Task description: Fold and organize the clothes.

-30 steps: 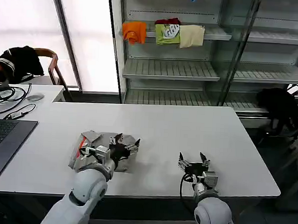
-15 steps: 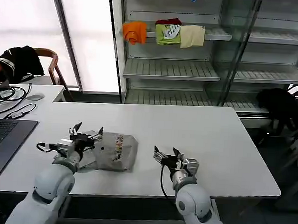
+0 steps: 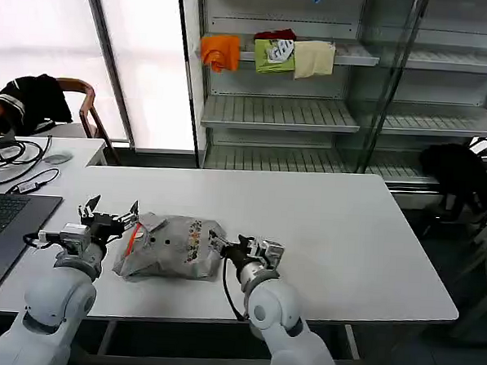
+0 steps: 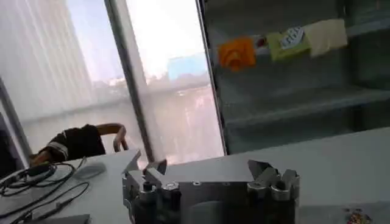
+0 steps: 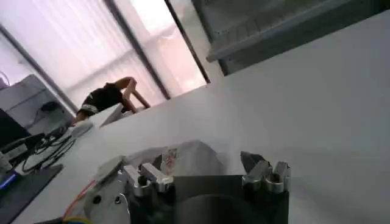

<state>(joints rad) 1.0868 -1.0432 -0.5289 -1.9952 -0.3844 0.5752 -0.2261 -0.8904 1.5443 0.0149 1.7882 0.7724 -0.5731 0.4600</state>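
Shirt (image 3: 173, 246): we see it bundled lower left on the surface (image 3: 347, 237), long axis across the frame.
Left pincer (image 3: 109, 215): spread, holding nothing, at its left end.
Right pincer (image 3: 230, 249): spread, holding nothing, at its right end, nearer than the left one.

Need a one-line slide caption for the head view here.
Left gripper and right gripper, fingers open, flank the folded grey shirt on the white table.

The left gripper (image 4: 210, 176), jaws apart, hovers over the white table (image 4: 341, 158), facing shelves (image 4: 292, 103).
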